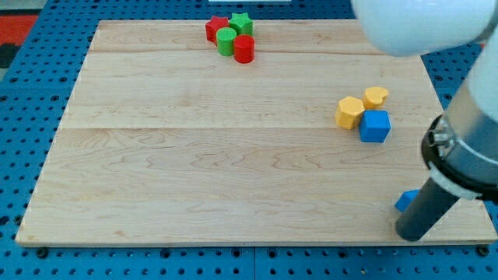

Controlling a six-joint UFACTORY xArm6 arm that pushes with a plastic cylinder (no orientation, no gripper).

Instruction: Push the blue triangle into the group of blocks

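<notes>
Blue triangle (pixel 404 202) lies near the bench's (pixel 194 171) bottom-right corner, mostly hidden behind my tip (pixel 410 233), a bare rod tool that grasps nothing, placed there presumably for pushing toward the yellow-and-blue group.

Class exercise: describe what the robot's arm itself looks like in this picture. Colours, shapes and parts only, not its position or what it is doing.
The arm has a large, blurred white rounded housing at the view's top right, then a grey cylindrical section, a black ring-shaped collar with metallic glints, and a straight dark grey rod ending in my tip. No cables or markings are visible.
</notes>
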